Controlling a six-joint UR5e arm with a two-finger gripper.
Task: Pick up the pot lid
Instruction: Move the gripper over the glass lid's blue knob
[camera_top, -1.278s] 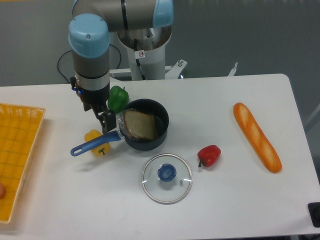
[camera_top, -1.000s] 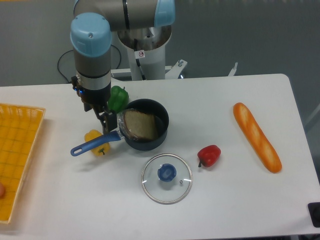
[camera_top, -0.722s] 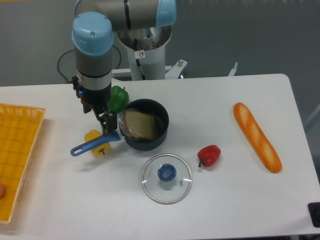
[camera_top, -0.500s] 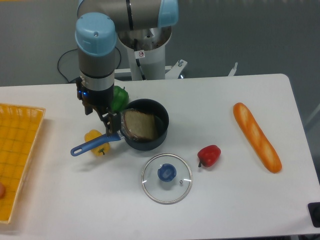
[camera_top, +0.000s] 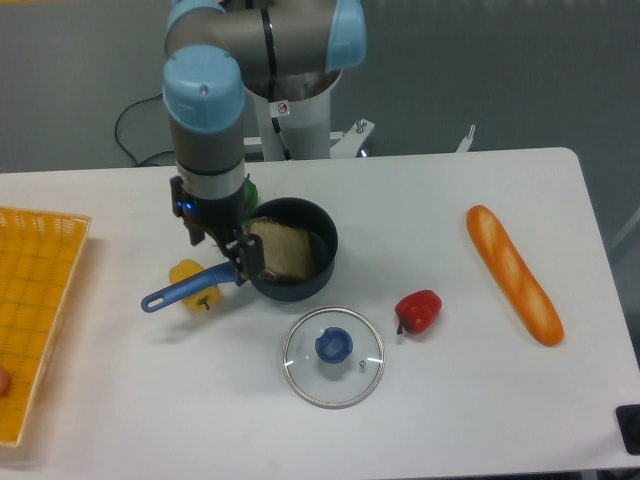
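We now have the claw closer to the pot, jaws parted and empty; that likely starts our approach to the untouched lid.

We can make out no readable text, label, brand, number or sign, whether on the black pot itself, on the things near it, or on those well apart from it.
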